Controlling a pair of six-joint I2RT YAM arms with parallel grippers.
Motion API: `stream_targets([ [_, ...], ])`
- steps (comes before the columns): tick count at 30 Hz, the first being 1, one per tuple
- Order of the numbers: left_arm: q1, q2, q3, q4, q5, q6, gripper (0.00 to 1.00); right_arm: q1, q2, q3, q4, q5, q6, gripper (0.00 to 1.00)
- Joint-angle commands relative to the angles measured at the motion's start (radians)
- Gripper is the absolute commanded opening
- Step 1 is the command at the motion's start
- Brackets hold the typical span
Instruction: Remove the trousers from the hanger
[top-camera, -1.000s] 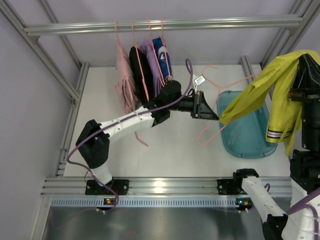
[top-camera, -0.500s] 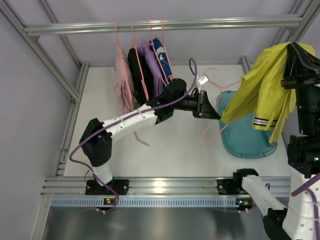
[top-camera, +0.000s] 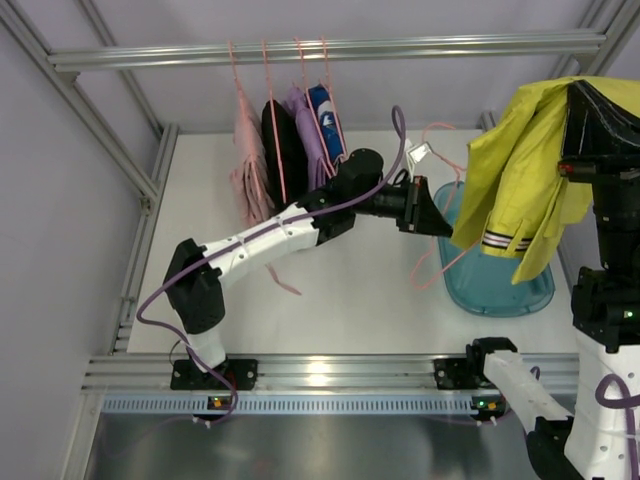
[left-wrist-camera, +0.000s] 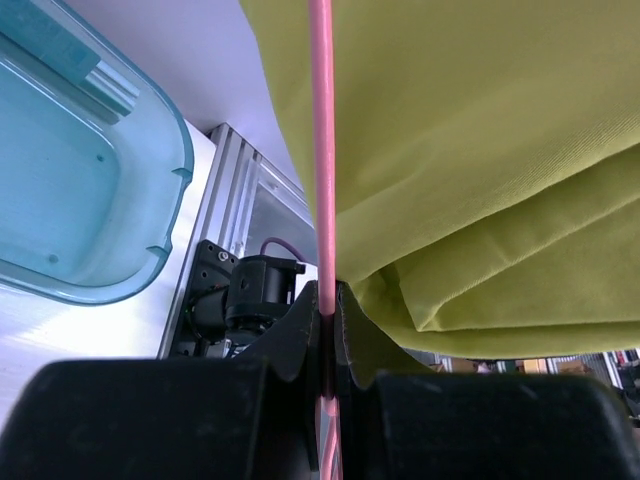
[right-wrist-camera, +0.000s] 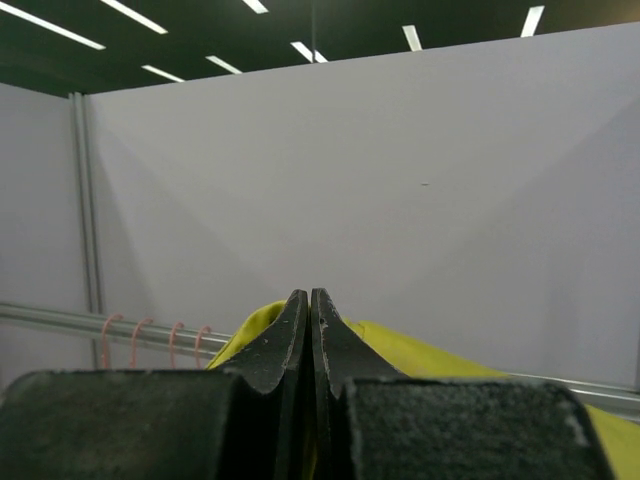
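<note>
The yellow-green trousers (top-camera: 515, 165) hang high at the right, draped over my right gripper (top-camera: 585, 105), which is shut on their cloth; the cloth also shows in the right wrist view (right-wrist-camera: 400, 345). My left gripper (top-camera: 432, 218) is shut on the thin pink wire hanger (top-camera: 440, 240), which slants down beside the trousers' lower left edge. In the left wrist view the pink wire (left-wrist-camera: 323, 150) runs straight up from between the closed fingers (left-wrist-camera: 300, 325), with the trousers (left-wrist-camera: 480, 150) against it on the right. The hanger's hook is near a white tag (top-camera: 420, 153).
A teal plastic tub (top-camera: 495, 275) sits on the table under the trousers; it also shows in the left wrist view (left-wrist-camera: 70, 200). Several other garments on pink hangers (top-camera: 285, 140) hang from the metal rail (top-camera: 330, 48) at the back. Frame posts stand at the sides.
My right gripper has lifted the trousers up and to the left, bunching them higher. My left gripper has moved right and slightly back with the hanger.
</note>
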Motion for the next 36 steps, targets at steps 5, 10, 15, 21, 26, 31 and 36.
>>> stream_targets([
  [5, -0.052, 0.026, 0.049, -0.073, -0.056, 0.021, 0.0, -0.004, 0.006, 0.029, 0.222, -0.082, 0.16, 0.0],
  [10, -0.057, 0.072, 0.015, -0.241, -0.172, 0.051, 0.0, -0.004, 0.031, 0.084, 0.246, -0.053, 0.167, 0.0],
  [15, -0.057, 0.084, 0.015, -0.267, -0.229, 0.06, 0.0, -0.004, 0.048, 0.118, 0.253, -0.037, 0.158, 0.0],
  [21, -0.052, 0.076, 0.047, -0.196, -0.197, 0.073, 0.0, -0.004, -0.003, 0.043, 0.09, -0.042, -0.025, 0.0],
  [26, -0.037, 0.095, 0.153, -0.195, -0.215, 0.116, 0.0, -0.004, -0.093, -0.092, -0.213, -0.027, -0.207, 0.17],
  [31, -0.034, 0.083, 0.202, -0.196, -0.232, 0.144, 0.0, -0.004, -0.123, -0.123, -0.448, -0.043, -0.262, 0.66],
  [36, -0.031, 0.083, 0.208, -0.196, -0.228, 0.135, 0.0, -0.004, -0.083, -0.123, -0.666, -0.186, -0.185, 0.79],
])
